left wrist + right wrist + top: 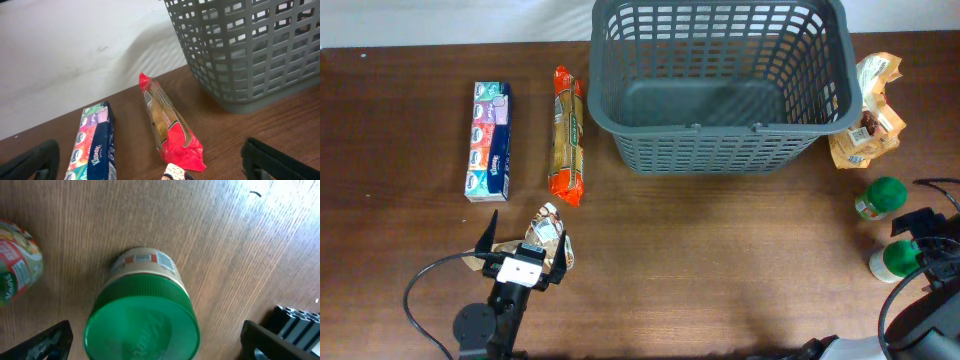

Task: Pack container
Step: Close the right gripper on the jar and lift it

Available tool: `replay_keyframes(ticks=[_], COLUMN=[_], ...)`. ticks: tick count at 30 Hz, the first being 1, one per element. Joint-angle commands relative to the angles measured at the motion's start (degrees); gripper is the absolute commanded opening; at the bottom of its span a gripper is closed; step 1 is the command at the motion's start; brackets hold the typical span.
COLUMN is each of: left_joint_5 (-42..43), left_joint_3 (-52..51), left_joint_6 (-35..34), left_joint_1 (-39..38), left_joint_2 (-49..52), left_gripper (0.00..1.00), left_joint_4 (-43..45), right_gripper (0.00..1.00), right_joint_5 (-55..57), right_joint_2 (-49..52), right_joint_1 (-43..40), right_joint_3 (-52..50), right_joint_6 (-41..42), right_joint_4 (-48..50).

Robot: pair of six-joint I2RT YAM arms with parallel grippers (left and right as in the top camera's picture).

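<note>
The container [720, 128], a large dark grey slotted basket, stands empty at the back middle of the table; its lattice wall [250, 55] fills the upper right of the left wrist view. My left gripper [527, 252] is open at the front left over a small patterned pouch [546, 236], whose tip [175, 173] shows between the wide-apart fingers [30, 162]. My right gripper [155, 347] is open at the front right. It straddles a green-lidded jar [142, 322], with a gap on each side of the lid.
A Kleenex tissue pack [489, 140] and a long red cracker pack [567, 135] lie left of the basket. A second green-lidded jar [882, 197] and a crumpled snack bag [868, 125] sit at the right. The table's back edge meets white cloth.
</note>
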Motion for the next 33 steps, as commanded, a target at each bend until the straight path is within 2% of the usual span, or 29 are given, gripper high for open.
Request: replay_keyframes(ticks=[1, 10, 18, 33], left_joint_5=[0.22, 0.22, 0.2, 0.22], left_joint_3=[-0.26, -0.26, -0.26, -0.26], left_joint_6=[0.66, 0.68, 0.68, 0.68], left_joint_1=[-0.24, -0.24, -0.24, -0.24], left_joint_2=[-0.48, -0.48, -0.48, -0.48], left_gripper=[0.99, 0.99, 0.99, 0.99], left_joint_4=[-0.26, -0.26, -0.26, -0.26], right_gripper=[0.99, 0.99, 0.99, 0.99], right_joint_5=[-1.66, -2.64, -2.4, -2.4], right_joint_2=[0.15, 0.15, 0.42, 7.32], right_joint_1=[-0.26, -0.28, -0.28, -0.28], right_joint_3=[-1.31, -6.49, -7.15, -7.37], right_joint_6=[-0.52, -0.52, -0.55, -2.05], right_joint_4=[0.66, 4.96, 6.95, 10.71])
